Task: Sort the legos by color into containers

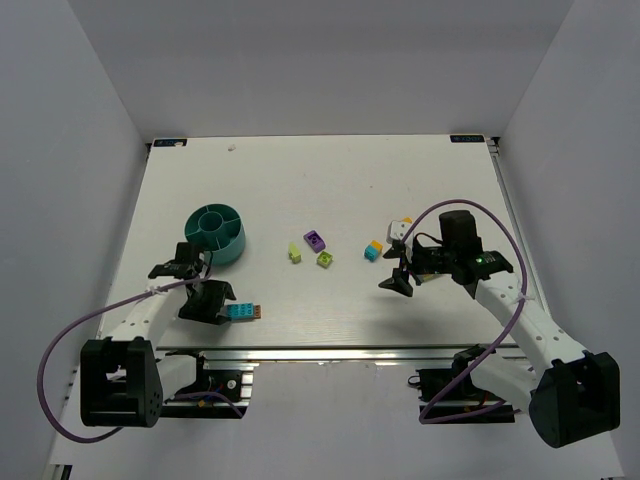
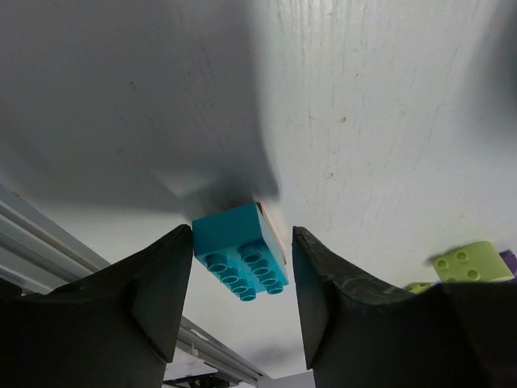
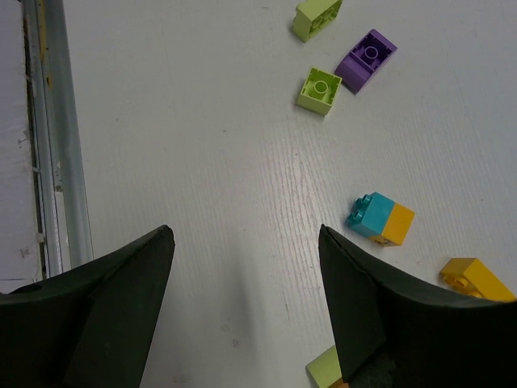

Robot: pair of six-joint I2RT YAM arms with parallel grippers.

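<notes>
A cyan brick [image 2: 240, 250] with a thin brown plate [image 2: 273, 230] stuck to its back lies on the table near the front edge, between my left gripper's [image 2: 242, 236] open fingers. It also shows in the top view [image 1: 240, 312], beside the left gripper [image 1: 222, 305]. The teal divided bowl [image 1: 215, 232] stands just behind that gripper. My right gripper [image 3: 244, 234] is open and empty above bare table. A joined cyan and orange brick [image 3: 380, 218] lies to its left. Two lime bricks [image 3: 320, 90] [image 3: 317, 16] and a purple brick [image 3: 366, 59] lie farther off.
An orange brick [image 3: 477, 280] and a lime piece [image 3: 327, 368] lie close to the right gripper's right finger. The metal rail [image 3: 52, 145] of the table's front edge runs along the left of the right wrist view. White walls enclose the table [image 1: 330, 170].
</notes>
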